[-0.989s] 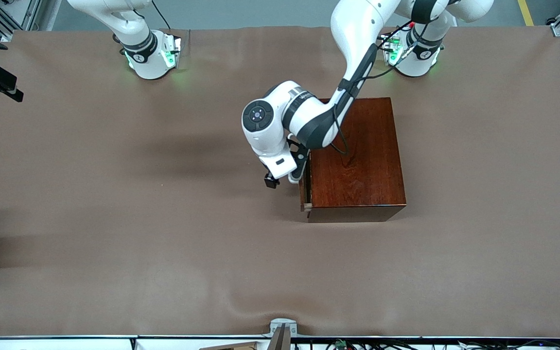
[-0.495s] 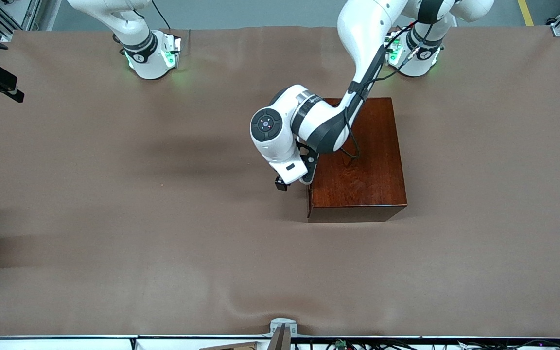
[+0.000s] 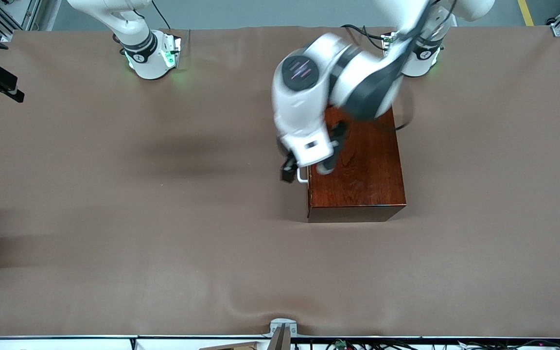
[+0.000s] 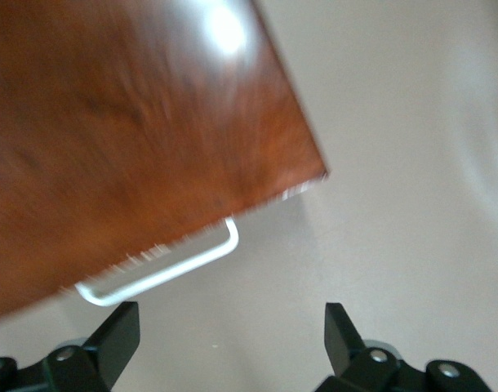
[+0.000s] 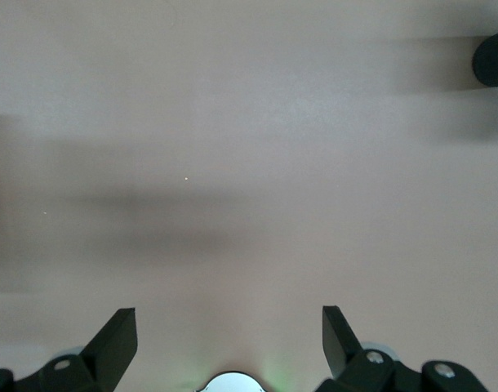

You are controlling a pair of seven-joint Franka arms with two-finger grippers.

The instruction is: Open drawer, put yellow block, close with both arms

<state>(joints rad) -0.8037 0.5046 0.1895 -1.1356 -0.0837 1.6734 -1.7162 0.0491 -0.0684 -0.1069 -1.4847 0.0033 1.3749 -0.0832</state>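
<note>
Shut drawer (image 3: pixel 304 182), white handle (image 4: pixel 163 269) out.

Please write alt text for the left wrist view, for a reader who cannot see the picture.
The left gripper, fingers open and holding nothing, is above the brown table cover, well above the white handle of the drawer. The drawer is shut in the glossy reddish-brown wooden box, so only its handle shows.

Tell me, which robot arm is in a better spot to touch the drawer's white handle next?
Probably the left. Its open left gripper hangs well above the white handle of the shut drawer. The right gripper, open too, waits over bare table cloth with nothing near it.
</note>
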